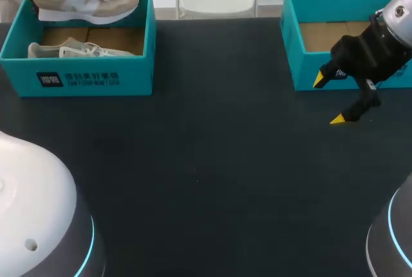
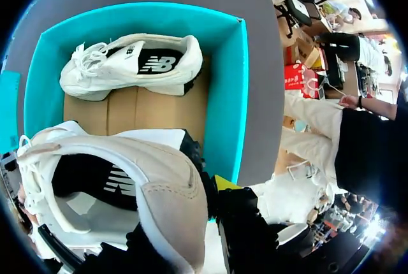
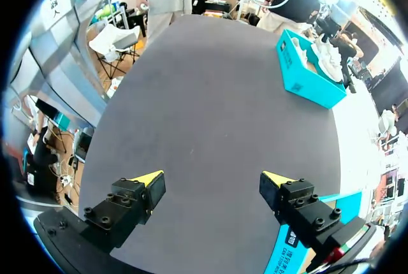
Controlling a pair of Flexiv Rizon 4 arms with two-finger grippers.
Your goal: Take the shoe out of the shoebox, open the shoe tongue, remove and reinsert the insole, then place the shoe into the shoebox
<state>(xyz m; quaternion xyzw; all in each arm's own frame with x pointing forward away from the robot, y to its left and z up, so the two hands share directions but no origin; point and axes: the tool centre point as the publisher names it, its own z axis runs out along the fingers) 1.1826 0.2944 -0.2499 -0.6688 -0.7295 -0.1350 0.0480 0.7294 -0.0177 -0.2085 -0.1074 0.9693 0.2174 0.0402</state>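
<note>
**A:** Why is the table [image 1: 212,161] laid out like this?

**B:** The shoebox [image 1: 96,80] is at my far left and a second box [image 1: 335,3] at my far right. I judge the middle is meant for the tongue and insole work.

**A:** Where's the shoe [image 2: 127,178]?

**B:** It's raised over the shoebox, off the cardboard floor. The other shoe [image 1: 71,50] lies inside.

**A:** Held how?

**B:** My left gripper [image 2: 150,223] is clamped on it, I judge. One yellow tip [image 2: 226,181] sits against the heel and the other is hidden behind the shoe. My right gripper [image 1: 328,100] waits before the second box, fingers wide apart with nothing between them, ready to help.
</note>
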